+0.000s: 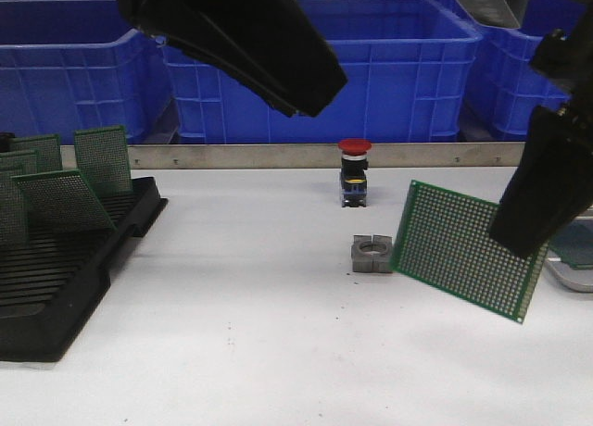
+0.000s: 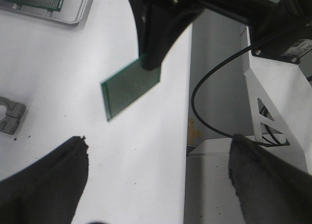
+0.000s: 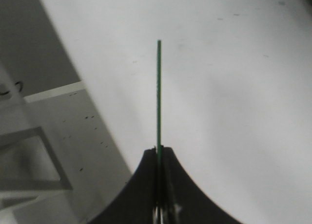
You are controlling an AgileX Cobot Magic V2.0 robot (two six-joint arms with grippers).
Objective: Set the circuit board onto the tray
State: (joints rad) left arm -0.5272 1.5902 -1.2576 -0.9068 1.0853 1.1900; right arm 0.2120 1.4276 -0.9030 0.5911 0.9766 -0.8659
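Note:
My right gripper (image 1: 521, 233) is shut on the upper right corner of a green perforated circuit board (image 1: 466, 248) and holds it tilted above the table. In the right wrist view the board (image 3: 159, 95) shows edge-on, clamped between the fingertips (image 3: 159, 152). The grey tray (image 1: 565, 276) lies at the far right edge, just right of the held board, with another green board (image 1: 580, 245) on it. In the left wrist view the tray (image 2: 74, 15) and the held board (image 2: 130, 86) both show. My left gripper (image 2: 158, 153) is open and empty, high above the table.
A black slotted rack (image 1: 65, 269) with several upright boards stands at the left. A red push button (image 1: 354, 171) and a grey metal block (image 1: 372, 254) stand mid-table. Blue bins (image 1: 398, 74) line the back. The table's edge (image 2: 188, 87) runs close to the held board.

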